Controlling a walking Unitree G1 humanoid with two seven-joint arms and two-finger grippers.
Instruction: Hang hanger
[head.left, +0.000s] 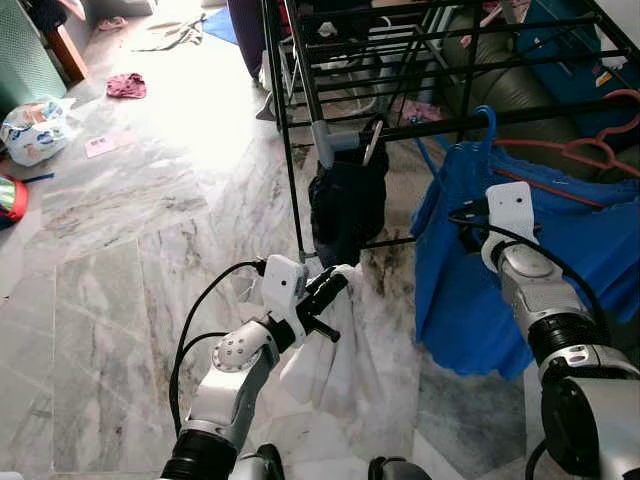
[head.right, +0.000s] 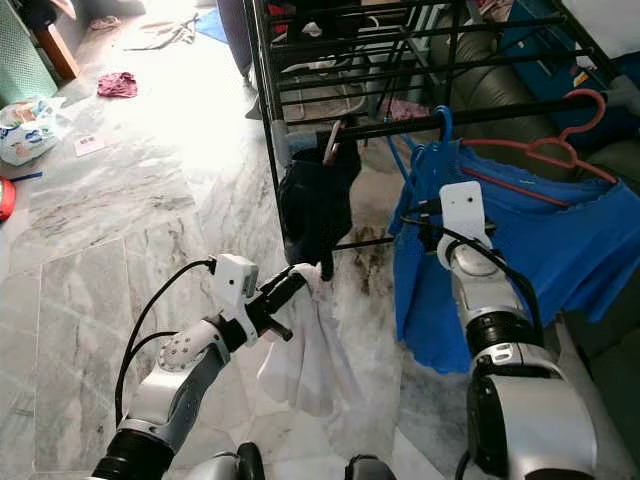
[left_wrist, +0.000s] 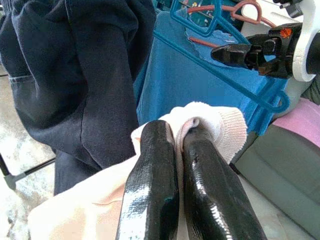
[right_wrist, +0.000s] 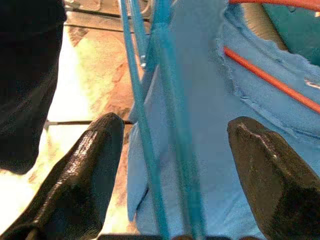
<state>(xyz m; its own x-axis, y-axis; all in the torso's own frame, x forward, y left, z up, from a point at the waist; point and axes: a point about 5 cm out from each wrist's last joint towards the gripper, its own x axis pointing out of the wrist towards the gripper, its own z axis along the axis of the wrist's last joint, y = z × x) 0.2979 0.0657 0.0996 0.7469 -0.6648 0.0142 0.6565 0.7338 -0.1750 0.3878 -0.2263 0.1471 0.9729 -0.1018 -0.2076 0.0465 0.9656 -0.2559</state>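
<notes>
— Hanger (right_wrist: 165, 125) time: is the blue one up yet?
— Its hook looks like it sits on the rack (head.left: 420, 125), with the blue shirt (head.left: 470, 290) beside it. The right gripper (right_wrist: 175, 150) is spread wide around it.
— And the left gripper (left_wrist: 172, 165)?
— Pressed together, pinching a white cloth (head.left: 335, 365), not hung yet.

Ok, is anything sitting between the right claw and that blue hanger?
Nothing visible. The right claw is open, and the blue hanger already runs between its two fingers, against the blue garment hung on the black rack. The left claw is shut on the white cloth, off to the side.
</notes>
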